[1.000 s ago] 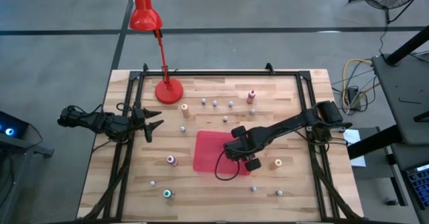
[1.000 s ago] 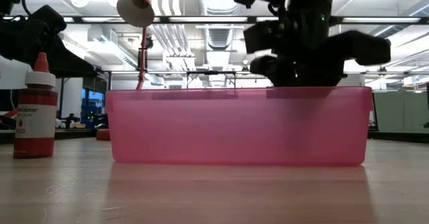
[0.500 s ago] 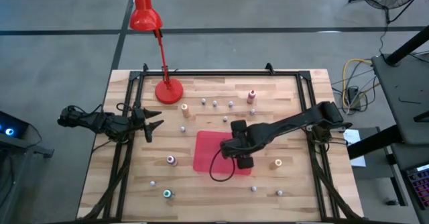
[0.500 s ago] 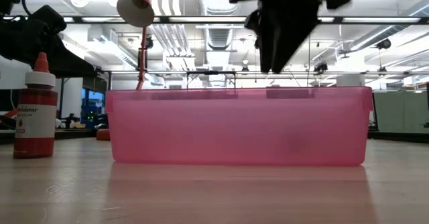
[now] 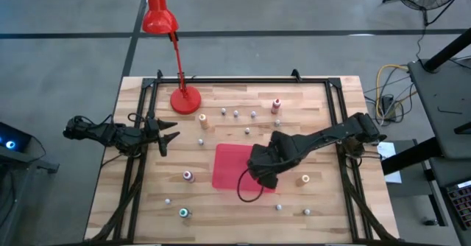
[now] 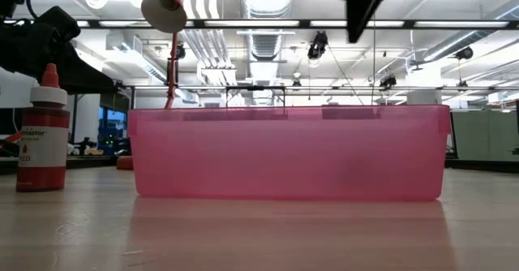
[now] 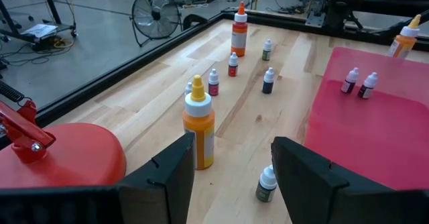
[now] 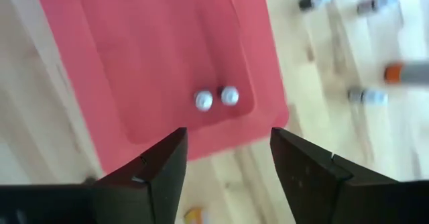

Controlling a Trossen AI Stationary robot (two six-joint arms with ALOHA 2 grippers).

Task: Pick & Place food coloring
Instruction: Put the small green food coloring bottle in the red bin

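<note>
The food coloring bottles stand scattered on the wooden table: an orange-topped one (image 5: 202,119), a pink-topped one (image 5: 276,104), others (image 5: 188,175) (image 5: 303,179) and several tiny ones. Two tiny white-capped bottles (image 8: 216,98) stand upright on the floor of the pink tray (image 5: 228,169), also seen from the left wrist (image 7: 357,83). My right gripper (image 5: 263,169) hangs open above the tray's right part, pointing down, with nothing between its fingers (image 8: 228,177). My left gripper (image 5: 171,137) waits open at the table's left edge (image 7: 234,184).
A red desk lamp stands with its base (image 5: 185,99) at the far left of the table. A black frame (image 5: 243,81) runs round the table. In the low view a red bottle (image 6: 40,133) stands left of the pink tray (image 6: 288,151). An orange bottle (image 7: 200,127) is nearest my left gripper.
My right gripper has risen from inside the pink tray to well above its rim and has rolled about its own axis while going up. The tray has stayed where it was.
</note>
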